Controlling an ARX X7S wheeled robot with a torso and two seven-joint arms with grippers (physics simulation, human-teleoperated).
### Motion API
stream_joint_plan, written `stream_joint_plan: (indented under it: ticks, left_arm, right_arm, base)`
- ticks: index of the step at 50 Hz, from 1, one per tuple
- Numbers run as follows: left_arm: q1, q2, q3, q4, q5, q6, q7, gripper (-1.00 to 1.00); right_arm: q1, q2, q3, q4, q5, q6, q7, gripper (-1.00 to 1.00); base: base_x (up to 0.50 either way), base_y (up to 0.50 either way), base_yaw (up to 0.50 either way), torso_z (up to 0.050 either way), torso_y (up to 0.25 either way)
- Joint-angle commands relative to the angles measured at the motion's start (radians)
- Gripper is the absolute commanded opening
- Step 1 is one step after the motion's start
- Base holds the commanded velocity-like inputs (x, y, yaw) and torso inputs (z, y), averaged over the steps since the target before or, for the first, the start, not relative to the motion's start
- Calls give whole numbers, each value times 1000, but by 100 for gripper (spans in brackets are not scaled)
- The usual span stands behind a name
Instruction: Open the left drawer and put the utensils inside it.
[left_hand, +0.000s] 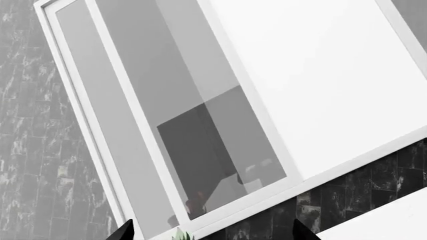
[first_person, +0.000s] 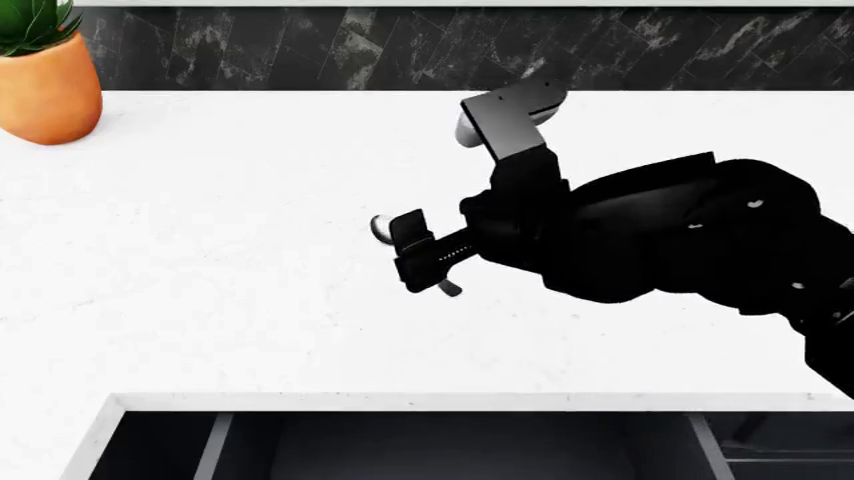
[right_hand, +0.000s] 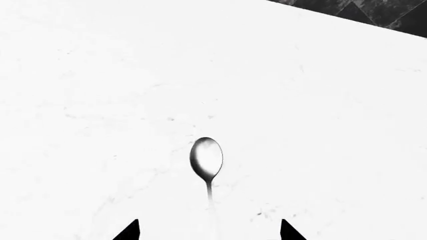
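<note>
Hovering spread-jawed over the spoon (right_hand: 206, 159), right gripper (right_hand: 208, 231); spoon handle cut off, left jaws open.

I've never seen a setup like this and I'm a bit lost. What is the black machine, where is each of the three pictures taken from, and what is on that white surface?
These are simulator renders of a wheeled robot with two arms. The head view looks down from its head camera: the black shape is its right arm, reaching over a white counter. The other two pictures come from small cameras near each gripper.

In the right wrist view, the right gripper is open, its two dark fingertips either side of a silver spoon lying on the counter. It holds nothing yet.

The left wrist view points up at a window and dark tiles; the left gripper is open and empty.

Below the counter edge, the left drawer is already pulled open. A potted plant stands at the far left. I see no knife here.
</note>
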Motion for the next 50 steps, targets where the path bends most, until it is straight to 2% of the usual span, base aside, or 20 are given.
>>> stream_joint_plan:
  ticks: [1,21,50]
  left_arm:
    - [-2,0,2,0,0,0,0,100]
    - [-6,0,6,-2,-1,-1,-1,100]
    - [-12,0,13,-3,2,-1,2,100]
  right_arm:
    - [-24,2,-2,50,-21,-16,-47,100]
    - [-72,-40,-2,171,-56,-63,-132,100]
    - [-112,-108,-69,326,-116,-33,-227,100]
  base:
    - [0,0,0,0,0]
    - [0,0,0,0,0]
    - [0,0,0,0,0]
